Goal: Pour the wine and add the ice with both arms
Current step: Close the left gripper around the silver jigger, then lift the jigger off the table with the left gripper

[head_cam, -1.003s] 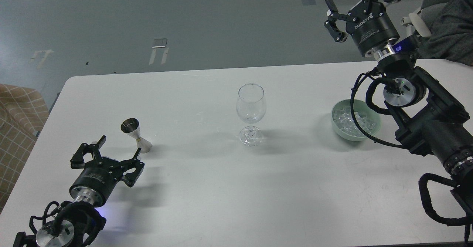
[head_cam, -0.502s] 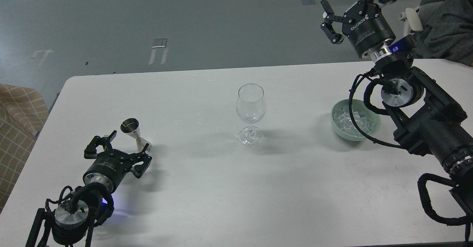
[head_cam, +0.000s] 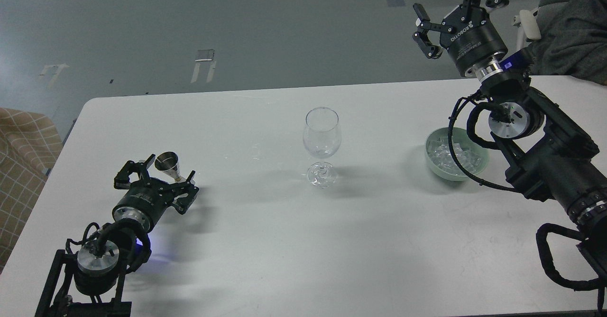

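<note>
A small steel jigger [head_cam: 168, 164] stands at the left of the white table [head_cam: 265, 241]; any wine in it cannot be seen. My left gripper [head_cam: 159, 173] is open, its two fingers on either side of the jigger's lower part. An empty clear wine glass [head_cam: 322, 139] stands at the table's middle. A pale green bowl [head_cam: 480, 161] holds a heap of clear ice cubes [head_cam: 446, 154] at the right. My right gripper [head_cam: 455, 11] is open and empty, raised high above and behind the bowl.
A person's grey-sleeved arm [head_cam: 569, 37] rests at the far right corner. A checked cushion [head_cam: 19, 155] lies off the table's left edge. The right arm's cables [head_cam: 462, 117] hang over the bowl.
My left gripper has moved forward to the jigger until its open fingers straddle it. My right gripper has shifted slightly down.
</note>
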Robot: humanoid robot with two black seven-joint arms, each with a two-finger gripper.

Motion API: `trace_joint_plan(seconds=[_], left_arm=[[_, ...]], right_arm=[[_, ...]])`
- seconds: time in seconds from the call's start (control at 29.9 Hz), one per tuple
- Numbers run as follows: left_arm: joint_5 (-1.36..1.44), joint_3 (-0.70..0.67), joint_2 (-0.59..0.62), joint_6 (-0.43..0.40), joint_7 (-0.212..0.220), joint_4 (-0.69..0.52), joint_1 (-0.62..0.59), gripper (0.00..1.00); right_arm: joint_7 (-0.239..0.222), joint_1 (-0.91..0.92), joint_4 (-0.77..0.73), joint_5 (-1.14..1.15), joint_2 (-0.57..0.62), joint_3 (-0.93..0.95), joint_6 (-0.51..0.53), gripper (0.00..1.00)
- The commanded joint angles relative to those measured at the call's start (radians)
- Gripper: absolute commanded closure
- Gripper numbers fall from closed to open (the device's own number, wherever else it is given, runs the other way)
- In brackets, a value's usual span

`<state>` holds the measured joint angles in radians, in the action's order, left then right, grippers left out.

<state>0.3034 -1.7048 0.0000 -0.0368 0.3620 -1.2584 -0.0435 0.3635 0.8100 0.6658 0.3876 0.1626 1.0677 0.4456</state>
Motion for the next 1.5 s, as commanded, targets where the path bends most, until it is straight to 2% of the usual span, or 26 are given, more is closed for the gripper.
trace_joint_plan(seconds=[0.0,0.03,0.27,0.33,0.47,0.57,0.64,0.84,0.97,1.07,1.27,1.47], left_arm=[[0.010,-0.001,0.000,0.003,-0.006,0.020,-0.015,0.21],[0.014,-0.001,0.000,0.002,-0.006,0.022,-0.016,0.25],[0.019,0.001,0.000,0.001,-0.008,0.033,-0.016,0.32],[0.022,-0.001,0.000,0.000,-0.011,0.034,-0.016,0.40],[0.031,-0.007,0.000,-0.009,-0.028,0.034,-0.016,0.48],[0.031,-0.009,0.000,-0.040,-0.026,0.034,-0.015,0.52],[0.033,-0.007,0.000,-0.077,-0.023,0.034,-0.012,0.59],[0.039,-0.007,0.000,-0.089,-0.025,0.039,-0.007,0.60],[0.037,-0.007,0.000,-0.113,-0.025,0.039,-0.006,0.71],[0.037,-0.009,0.000,-0.124,-0.022,0.040,-0.004,0.85],[0.022,-0.009,0.000,-0.126,-0.018,0.045,-0.004,0.96],[0.019,-0.015,0.000,-0.126,-0.017,0.044,-0.004,1.00]], right_arm=[[0.000,0.000,0.001,-0.001,0.000,0.000,-0.008,0.00],[0.000,0.001,0.001,-0.001,0.000,0.000,-0.008,0.00],[0.000,0.001,0.001,-0.001,0.000,0.000,-0.008,0.00],[0.000,0.000,0.001,-0.001,0.000,0.000,-0.010,0.00],[0.000,-0.002,0.001,-0.001,-0.003,0.000,-0.019,0.00],[0.000,-0.003,0.003,-0.001,-0.003,0.000,-0.021,0.00],[0.000,-0.002,0.003,-0.001,-0.005,0.000,-0.022,0.00],[0.000,-0.003,0.003,-0.001,-0.011,0.000,-0.024,0.00],[0.000,-0.002,0.003,-0.001,-0.011,0.000,-0.024,0.00],[0.000,0.000,0.003,-0.001,-0.011,0.000,-0.024,0.00],[0.000,0.000,0.003,-0.001,-0.011,0.000,-0.030,0.00],[0.000,0.000,0.003,-0.001,-0.011,0.000,-0.038,0.00]])
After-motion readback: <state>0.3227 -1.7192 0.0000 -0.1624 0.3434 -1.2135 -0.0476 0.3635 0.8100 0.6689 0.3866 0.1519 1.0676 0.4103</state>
